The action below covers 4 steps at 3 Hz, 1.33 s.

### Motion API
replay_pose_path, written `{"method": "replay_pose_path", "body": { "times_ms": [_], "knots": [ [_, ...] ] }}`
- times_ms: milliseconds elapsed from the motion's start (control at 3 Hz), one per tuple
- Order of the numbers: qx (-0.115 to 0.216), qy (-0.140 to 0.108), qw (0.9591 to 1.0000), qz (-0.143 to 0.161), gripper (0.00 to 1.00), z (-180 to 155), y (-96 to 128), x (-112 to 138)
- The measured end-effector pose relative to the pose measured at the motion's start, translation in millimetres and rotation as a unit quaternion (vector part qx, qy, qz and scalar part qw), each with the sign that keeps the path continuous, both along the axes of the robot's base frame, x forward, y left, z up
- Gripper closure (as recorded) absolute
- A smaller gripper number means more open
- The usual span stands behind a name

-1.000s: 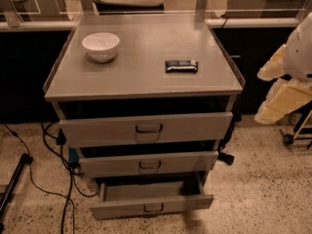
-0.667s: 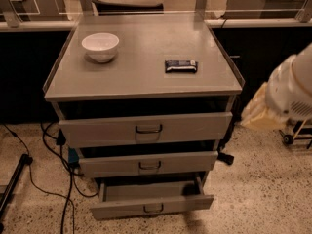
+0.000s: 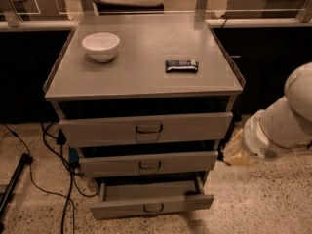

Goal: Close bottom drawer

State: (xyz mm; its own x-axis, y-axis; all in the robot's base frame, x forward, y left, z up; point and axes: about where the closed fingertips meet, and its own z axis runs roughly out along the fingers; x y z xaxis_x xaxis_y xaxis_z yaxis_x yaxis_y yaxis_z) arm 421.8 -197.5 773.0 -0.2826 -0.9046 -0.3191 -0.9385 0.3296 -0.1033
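The bottom drawer point(image 3: 152, 206), the slimmest of three grey drawers with a small dark loop handle point(image 3: 154, 208), stands pulled out from the cabinet. Its inside shows empty and its front sits a little askew. The middle drawer point(image 3: 148, 164) and the top drawer point(image 3: 146, 129) above it stick out less. My white arm point(image 3: 282, 126) comes in from the right. My gripper point(image 3: 238, 153) shows as a pale yellowish shape at the arm's end, beside the cabinet's right side at middle-drawer height and apart from the bottom drawer.
A white bowl point(image 3: 101, 46) and a dark wrapped bar point(image 3: 181, 66) lie on the cabinet top point(image 3: 141, 82). Cables point(image 3: 53, 179) and a black pole point(image 3: 12, 184) lie on the speckled floor at the left. A dark counter runs behind the cabinet.
My arm has moved left and down, from the right edge of the view to close beside the cabinet's right side. The drawers have not moved.
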Motion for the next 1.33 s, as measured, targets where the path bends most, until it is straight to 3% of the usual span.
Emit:
{"method": "replay_pose_path", "body": {
  "times_ms": [667, 1000, 1333],
  "knots": [
    [-0.001, 0.01, 0.9999, 0.001, 1.0, -11, 0, -6],
    [-0.004, 0.003, 1.0, 0.002, 1.0, -48, -11, -11],
    [0.017, 0.0, 0.9999, -0.003, 1.0, -145, -33, -27]
  ]
}}
